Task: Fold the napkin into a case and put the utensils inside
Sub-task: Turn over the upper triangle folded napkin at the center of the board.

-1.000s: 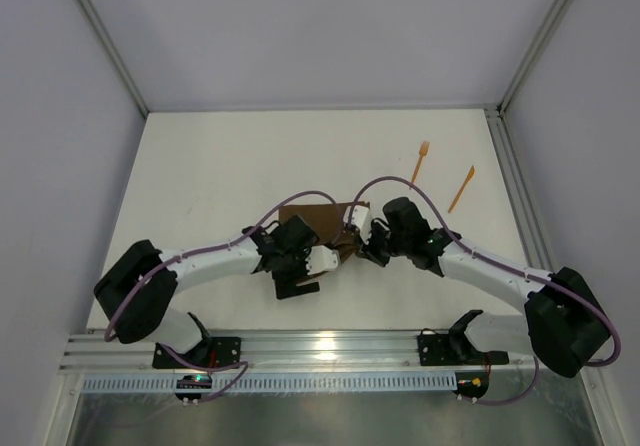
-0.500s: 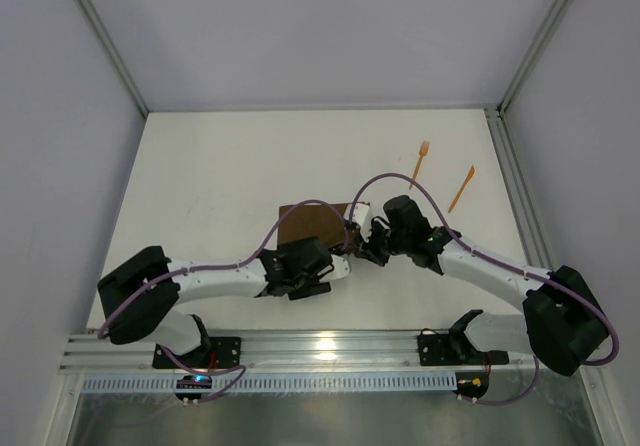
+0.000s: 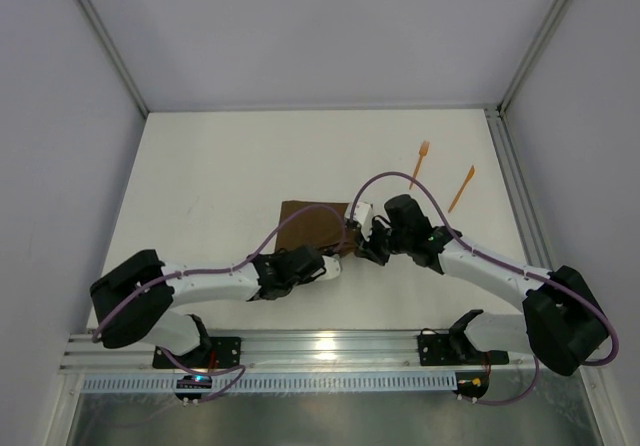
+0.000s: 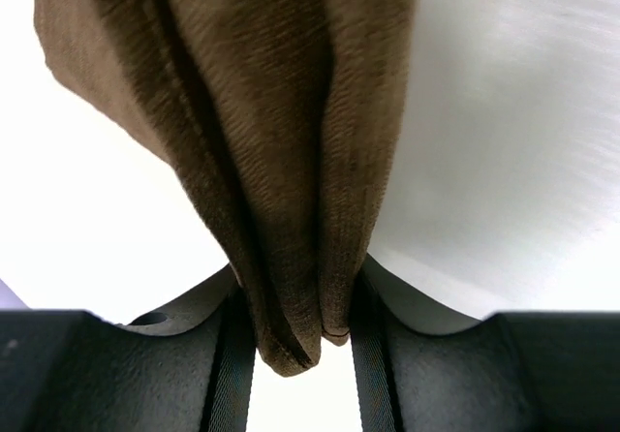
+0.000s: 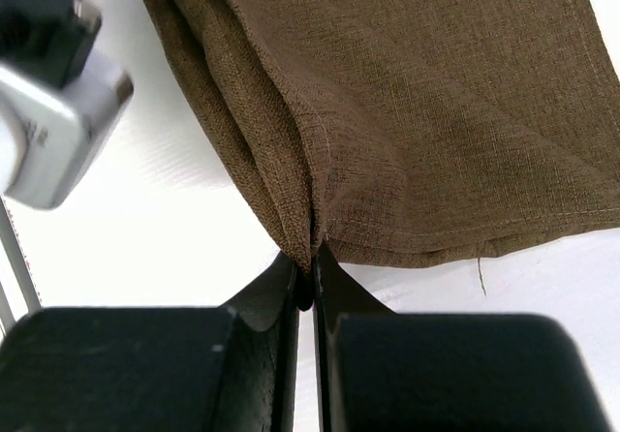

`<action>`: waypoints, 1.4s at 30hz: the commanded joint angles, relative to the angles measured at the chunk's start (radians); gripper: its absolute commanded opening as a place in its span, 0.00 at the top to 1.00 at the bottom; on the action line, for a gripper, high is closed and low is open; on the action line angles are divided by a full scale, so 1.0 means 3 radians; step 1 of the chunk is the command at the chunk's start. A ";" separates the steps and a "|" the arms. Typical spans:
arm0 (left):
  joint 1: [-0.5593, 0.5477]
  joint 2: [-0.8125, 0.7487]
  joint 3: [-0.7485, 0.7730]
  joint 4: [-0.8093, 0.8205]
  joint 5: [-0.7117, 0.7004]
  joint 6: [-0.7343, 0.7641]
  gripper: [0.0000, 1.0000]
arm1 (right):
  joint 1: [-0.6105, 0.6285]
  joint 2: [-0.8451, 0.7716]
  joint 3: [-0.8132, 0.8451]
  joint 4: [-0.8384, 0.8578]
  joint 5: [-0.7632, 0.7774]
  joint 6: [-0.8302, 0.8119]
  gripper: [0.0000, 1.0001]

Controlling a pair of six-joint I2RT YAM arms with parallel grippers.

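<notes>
The dark brown napkin (image 3: 308,226) lies folded on the white table, partly lifted at its right end. My left gripper (image 3: 336,266) sits at its near edge. In the left wrist view the bunched layers of the napkin (image 4: 281,141) fill the gap of the left gripper (image 4: 295,306), touching both sides. My right gripper (image 3: 354,236) holds the right edge; in the right wrist view the right gripper (image 5: 312,282) is shut on a pinched fold of the napkin (image 5: 426,112). Two orange utensils lie far right: a fork (image 3: 420,163) and a pointed piece (image 3: 461,188).
Both arms meet at the napkin, with purple cables (image 3: 385,181) arching above them. A metal rail (image 3: 320,346) runs along the near edge. Grey walls enclose the table (image 3: 220,166) on the left, back and right.
My left arm has shifted slightly toward the napkin's near edge, and its jaws have closed from wide open onto the cloth layers. The right arm has stayed put.
</notes>
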 commanded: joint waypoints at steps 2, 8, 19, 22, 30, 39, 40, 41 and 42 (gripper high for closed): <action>0.0207 -0.0198 -0.0015 -0.0024 0.0032 0.0040 0.65 | -0.0018 -0.0078 0.0070 0.0089 -0.0048 0.0029 0.97; 0.0341 -0.0254 0.0149 -0.0280 0.0339 0.0035 1.00 | -0.0023 -0.0073 0.0132 -0.0013 -0.0013 -0.0006 0.97; 0.0704 -0.0530 0.1171 -0.1997 0.0681 0.0587 1.00 | 0.0263 -0.0216 0.1230 -0.1194 0.0146 0.0030 0.97; 0.0760 -0.0693 0.1417 -0.2524 0.0671 0.0756 1.00 | 0.0442 -0.0242 0.1471 -0.1389 0.0095 0.0161 0.97; 0.0832 -0.1281 0.1672 -0.3393 0.0452 0.1099 1.00 | 0.1060 -0.0299 0.1472 -0.0833 0.0049 0.1036 0.97; 0.1087 -0.1532 0.2035 -0.4064 0.0375 0.1548 1.00 | 0.1516 0.0029 0.1257 0.0370 -0.0293 0.2604 0.97; 0.1087 -0.1522 0.2066 -0.4089 0.0375 0.1579 1.00 | 0.1521 0.0074 0.1247 0.0421 -0.0314 0.2698 0.97; 0.1097 -0.1507 0.2097 -0.4135 0.0380 0.1665 1.00 | 0.1516 0.0085 0.1196 0.0573 -0.0334 0.2764 0.97; 0.1103 -0.1491 0.2102 -0.4141 0.0410 0.1722 1.00 | 0.1516 0.0080 0.1155 0.0625 -0.0360 0.2826 0.97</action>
